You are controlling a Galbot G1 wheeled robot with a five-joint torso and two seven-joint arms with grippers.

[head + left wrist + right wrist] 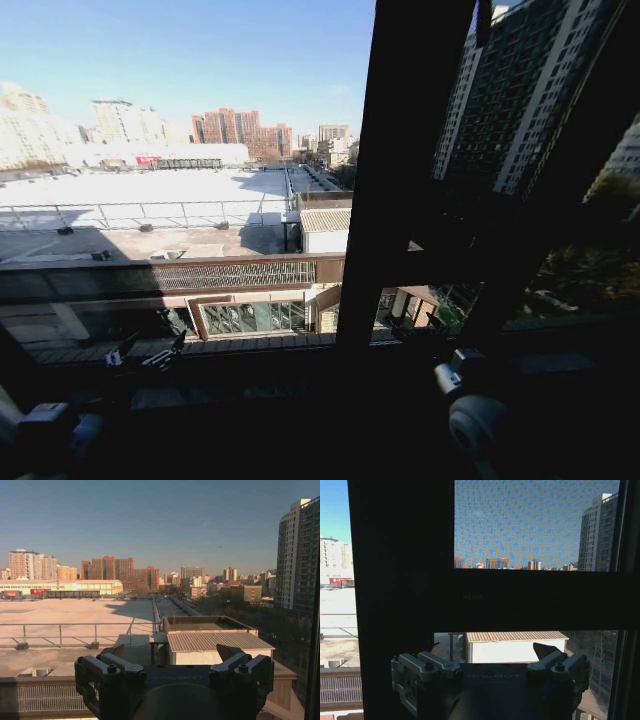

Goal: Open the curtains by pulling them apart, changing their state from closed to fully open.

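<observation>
The left gripper (172, 652) and right gripper (492, 650) sit low before the window frame (400, 150), fingers spread, grasping nothing; the glass (180, 120) ahead is uncovered, so I cannot tell which way the curtains lie

The word GALBOT is showing embossed on the left gripper (172, 660) housing. The same word (fainter) is showing on the right gripper (487, 657).

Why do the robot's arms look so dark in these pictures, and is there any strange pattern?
Head view: bright sky and rooftops backlight the scene, so the window frame, left gripper and right gripper are near-silhouettes. Left wrist view: evenly sunlit city, long shadows on the roof. Right wrist view: the upper pane shows a fine rippled mesh pattern.
</observation>
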